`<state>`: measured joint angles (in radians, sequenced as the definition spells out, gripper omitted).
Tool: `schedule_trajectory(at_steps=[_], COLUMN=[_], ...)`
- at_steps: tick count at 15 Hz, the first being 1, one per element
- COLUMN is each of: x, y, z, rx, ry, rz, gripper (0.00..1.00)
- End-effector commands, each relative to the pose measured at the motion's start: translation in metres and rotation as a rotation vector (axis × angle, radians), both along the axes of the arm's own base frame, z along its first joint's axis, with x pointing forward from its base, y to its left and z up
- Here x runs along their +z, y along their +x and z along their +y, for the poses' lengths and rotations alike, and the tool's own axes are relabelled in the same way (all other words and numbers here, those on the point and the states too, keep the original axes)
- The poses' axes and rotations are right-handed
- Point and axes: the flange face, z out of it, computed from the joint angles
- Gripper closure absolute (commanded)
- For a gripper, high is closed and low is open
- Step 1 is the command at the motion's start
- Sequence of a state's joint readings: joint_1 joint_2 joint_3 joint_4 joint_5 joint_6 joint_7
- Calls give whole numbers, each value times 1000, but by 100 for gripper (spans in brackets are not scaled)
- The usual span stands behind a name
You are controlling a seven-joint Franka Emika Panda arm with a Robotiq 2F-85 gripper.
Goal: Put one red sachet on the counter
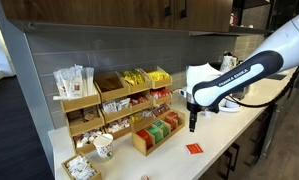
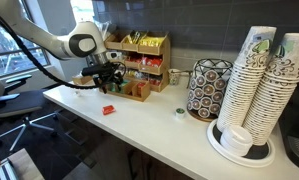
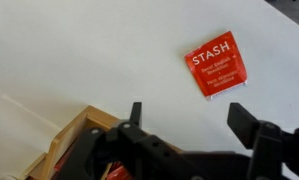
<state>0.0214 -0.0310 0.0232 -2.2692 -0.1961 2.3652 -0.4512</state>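
**A:** Item: red sachet (image 3: pixel 215 65). Location?

**B:** Upper right of the wrist view, lying flat and label-up on the bare table (image 3: pixel 79 45), apart from the wooden organizer (image 3: pixel 69 140).

**A:** Your gripper (image 3: pixel 187 115)?

**B:** Spread wide and holding nothing. It hangs near the sachet, so I judge the placing done.

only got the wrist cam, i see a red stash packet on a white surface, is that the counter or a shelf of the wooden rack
observer: It is the counter. The red sachet lies out in front of the wooden organizer, apart from it.
operator: is the end effector touching it
observer: No. The end effector hangs above the sachet, clear of it.
operator: anything near i could bump
observer: A paper cup stands by the organizer's other end, away from the sachet.
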Motion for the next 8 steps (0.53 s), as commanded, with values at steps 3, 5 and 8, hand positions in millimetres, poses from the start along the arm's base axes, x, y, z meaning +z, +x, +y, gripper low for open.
schedule_trajectory(at_steps=[3, 5, 8], x=[50, 66, 82], y=[-41, -53, -62], z=[-3, 0, 2], rx=[-50, -85, -105], ry=[85, 130, 163], rz=[-9, 6, 6], gripper=[0, 0, 0])
